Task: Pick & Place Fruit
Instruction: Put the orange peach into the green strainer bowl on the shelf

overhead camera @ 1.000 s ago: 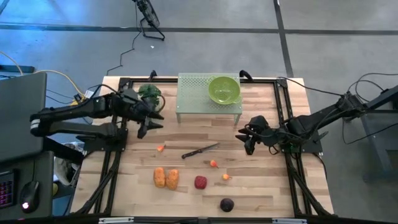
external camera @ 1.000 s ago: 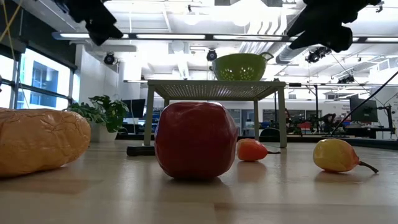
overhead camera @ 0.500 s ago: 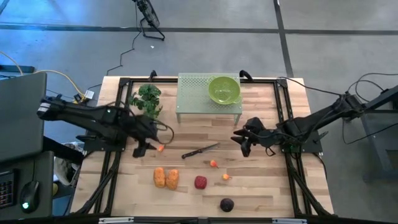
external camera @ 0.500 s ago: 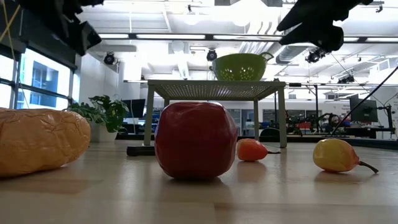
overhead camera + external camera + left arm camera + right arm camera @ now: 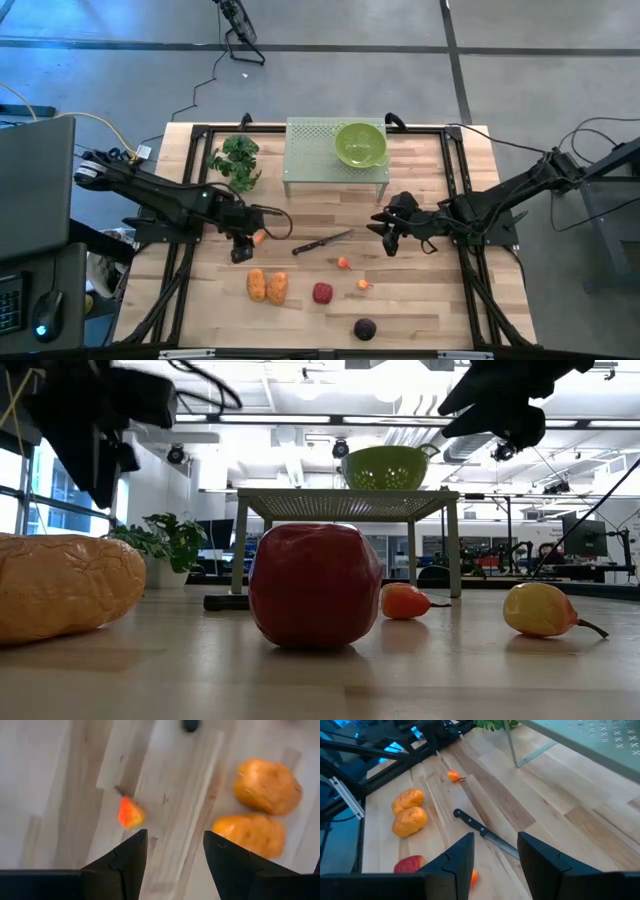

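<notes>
Fruit lay scattered on the wooden table (image 5: 420,310), placed here by the knife (image 5: 322,243) near its middle. The left gripper (image 5: 243,247) hung just left of the knife with its fingers parted and nothing between them; its wrist view showed a tiny orange-red piece (image 5: 130,813) on the wood just ahead of the fingertips, apart from them, and the two orange oblong pieces (image 5: 262,811) lay farther off. From above, those oblong pieces sat side by side below and left of the knife. The red apple-like piece (image 5: 322,293) sat below the knife, the dark purple round piece (image 5: 365,329) lower still, and two more tiny orange-red pieces (image 5: 353,274) lay to the right of the apple. The right gripper (image 5: 388,238) hovered right of the knife, fingers parted and empty.
</notes>
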{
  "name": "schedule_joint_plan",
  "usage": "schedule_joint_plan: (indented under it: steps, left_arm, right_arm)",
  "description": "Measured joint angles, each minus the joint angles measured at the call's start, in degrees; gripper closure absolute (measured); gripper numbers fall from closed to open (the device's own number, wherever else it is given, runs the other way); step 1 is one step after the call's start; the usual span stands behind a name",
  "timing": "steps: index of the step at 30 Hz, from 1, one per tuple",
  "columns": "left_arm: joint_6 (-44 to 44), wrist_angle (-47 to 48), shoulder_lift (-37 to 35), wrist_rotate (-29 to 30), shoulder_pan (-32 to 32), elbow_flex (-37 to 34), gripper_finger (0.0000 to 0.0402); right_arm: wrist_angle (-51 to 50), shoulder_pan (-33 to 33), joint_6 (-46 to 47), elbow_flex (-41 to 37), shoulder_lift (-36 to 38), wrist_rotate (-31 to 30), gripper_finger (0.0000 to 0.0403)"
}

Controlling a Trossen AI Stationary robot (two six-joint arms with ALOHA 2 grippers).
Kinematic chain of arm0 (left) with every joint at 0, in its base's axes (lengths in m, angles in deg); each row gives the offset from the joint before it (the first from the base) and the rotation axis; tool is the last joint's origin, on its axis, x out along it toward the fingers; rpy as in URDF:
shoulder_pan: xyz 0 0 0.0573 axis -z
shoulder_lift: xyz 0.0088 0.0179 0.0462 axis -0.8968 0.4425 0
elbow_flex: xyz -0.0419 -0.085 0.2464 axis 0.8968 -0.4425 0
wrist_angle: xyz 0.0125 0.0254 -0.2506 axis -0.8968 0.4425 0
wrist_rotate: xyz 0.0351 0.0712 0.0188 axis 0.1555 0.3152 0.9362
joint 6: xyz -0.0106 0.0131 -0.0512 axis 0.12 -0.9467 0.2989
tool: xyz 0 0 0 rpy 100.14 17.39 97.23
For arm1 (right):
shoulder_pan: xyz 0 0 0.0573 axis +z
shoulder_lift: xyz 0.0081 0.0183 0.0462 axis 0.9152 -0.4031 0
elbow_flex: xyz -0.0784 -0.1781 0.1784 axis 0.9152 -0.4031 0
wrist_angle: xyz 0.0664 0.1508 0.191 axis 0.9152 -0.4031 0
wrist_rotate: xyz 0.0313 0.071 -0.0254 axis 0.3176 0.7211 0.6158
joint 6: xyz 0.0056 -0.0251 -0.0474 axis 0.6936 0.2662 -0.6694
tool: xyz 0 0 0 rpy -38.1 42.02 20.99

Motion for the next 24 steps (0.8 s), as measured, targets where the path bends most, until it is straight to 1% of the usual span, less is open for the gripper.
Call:
schedule_joint_plan:
  steps: [7,12,15,19,24]
  left_arm:
    - [17.1,-0.2,2.6,0.4,0.0,0.0,0.0211]
    - [23.8,-0.5,4.0,1.5,0.0,0.0,0.0211]
    - [26.0,-0.5,5.4,1.7,0.0,0.0,0.0211]
    - [26.2,-0.5,8.1,2.2,0.0,0.0,0.0211]
    - [26.2,-0.6,11.9,4.6,0.0,0.0,0.0211]
  right_arm:
    - [0.4,0.0,-1.1,0.0,0.0,-0.2,0.0259]
    - [0.7,0.0,-1.6,0.0,0.0,-0.3,0.0259]
    - [0.8,0.0,-1.6,0.0,0.0,-0.3,0.0259]
    - [0.9,0.0,-1.6,0.0,0.0,-0.3,0.0259]
    - [1.1,0.0,-1.6,0.0,0.0,-0.3,0.0259]
